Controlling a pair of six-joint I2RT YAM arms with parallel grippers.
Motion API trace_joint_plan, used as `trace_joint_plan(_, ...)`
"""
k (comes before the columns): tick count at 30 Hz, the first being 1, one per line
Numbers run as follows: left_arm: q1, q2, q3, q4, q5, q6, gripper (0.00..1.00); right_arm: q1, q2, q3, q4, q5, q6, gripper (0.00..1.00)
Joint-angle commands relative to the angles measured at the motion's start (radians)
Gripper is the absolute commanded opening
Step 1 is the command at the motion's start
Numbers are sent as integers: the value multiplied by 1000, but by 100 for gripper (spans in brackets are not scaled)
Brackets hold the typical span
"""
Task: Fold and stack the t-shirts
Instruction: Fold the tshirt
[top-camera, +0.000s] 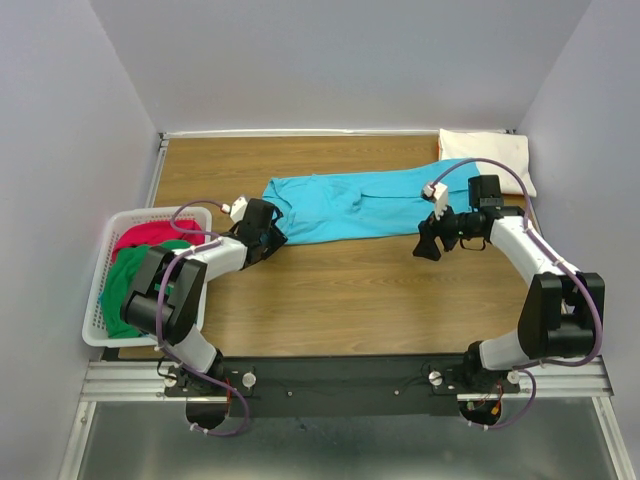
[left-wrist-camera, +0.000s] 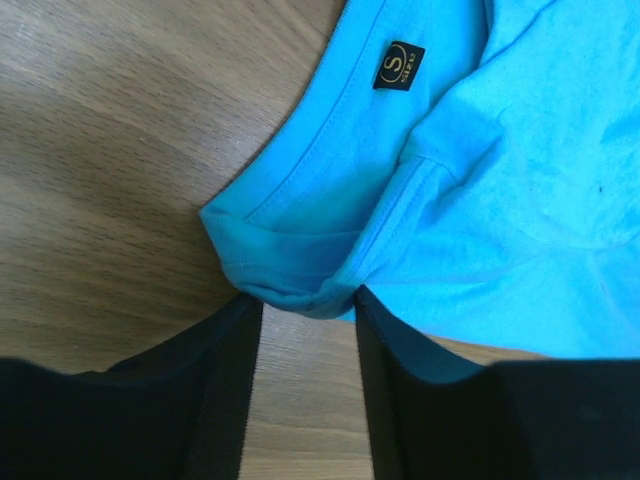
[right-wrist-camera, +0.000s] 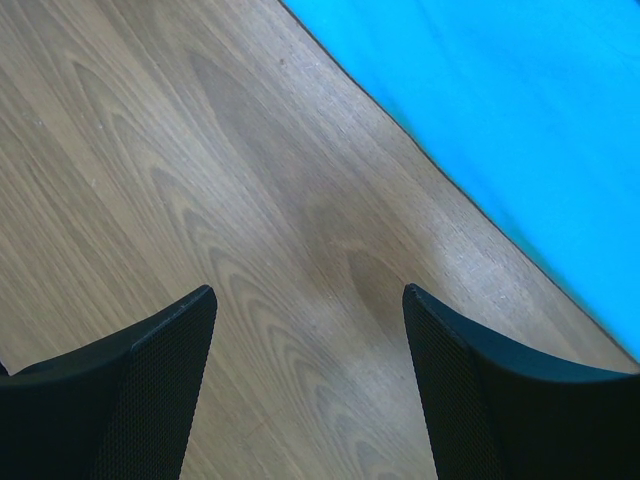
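A turquoise t-shirt (top-camera: 360, 205) lies spread flat across the back middle of the table. My left gripper (top-camera: 268, 232) is at its left end. In the left wrist view the gripper (left-wrist-camera: 305, 300) is partly open, its tips on either side of a bunched fold of the turquoise shirt (left-wrist-camera: 470, 170) by the neck label (left-wrist-camera: 399, 65). My right gripper (top-camera: 430, 245) is open and empty over bare wood, just off the shirt's near edge (right-wrist-camera: 520, 110). A folded cream-white t-shirt (top-camera: 485, 155) lies at the back right corner. A red t-shirt (top-camera: 150, 238) and a green t-shirt (top-camera: 125, 285) lie crumpled in the basket.
A white plastic lattice basket (top-camera: 150, 212) stands at the left table edge beside the left arm. Grey walls close in the table on the left, back and right. Bare wood (top-camera: 360, 300) lies between the shirt and the arm bases.
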Motion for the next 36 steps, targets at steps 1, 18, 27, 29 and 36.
trace_joint_plan(1, 8, 2, 2, -63, -43, 23, 47, -11, -15, -15, 11, 27, -1, 82)
trace_joint_plan(18, 101, -50, -8, 40, 95, 172, 1, -11, -9, -59, 12, 360, -370, 82)
trace_joint_plan(27, 147, -63, 24, 40, 143, 244, 0, -11, 140, 80, 89, 511, -438, 80)
trace_joint_plan(29, 154, -57, 34, 34, 144, 255, 0, -11, 183, 103, 109, 521, -435, 79)
trace_joint_plan(36, 170, -30, 65, 21, 187, 292, 0, 1, 310, 151, 152, 561, -429, 72)
